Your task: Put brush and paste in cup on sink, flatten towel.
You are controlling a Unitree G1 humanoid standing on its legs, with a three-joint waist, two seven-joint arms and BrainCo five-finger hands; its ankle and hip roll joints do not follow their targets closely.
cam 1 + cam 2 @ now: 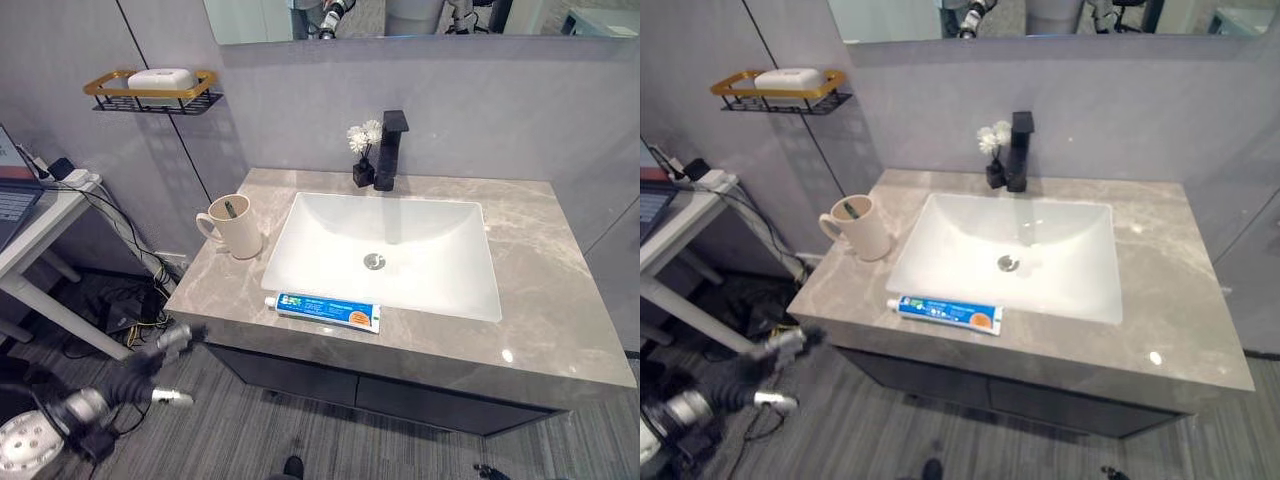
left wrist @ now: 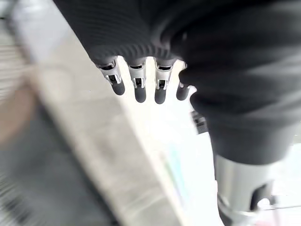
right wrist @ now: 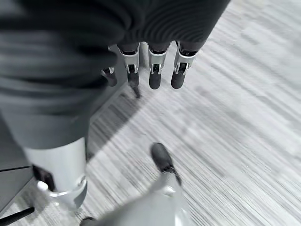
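- toothpaste tube (image 1: 326, 312) lies on the counter's (image 1: 540, 300) near edge, in front of the basin (image 1: 385, 250); brush (image 1: 230, 209) already stands in the cup (image 1: 235, 226) at far left.
- left hand (image 1: 160, 370) is raised above counter height at near left, fingers relaxed, empty — right hand (image 3: 150, 70) likewise slack over the floor.
- best approach, i'd judge: bring the left hand over and pinch the tube mid-body.

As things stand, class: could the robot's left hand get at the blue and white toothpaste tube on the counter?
Probably yes: the left hand is held open higher than the counter's front edge, and the blue and white toothpaste tube lies there with nothing between them.
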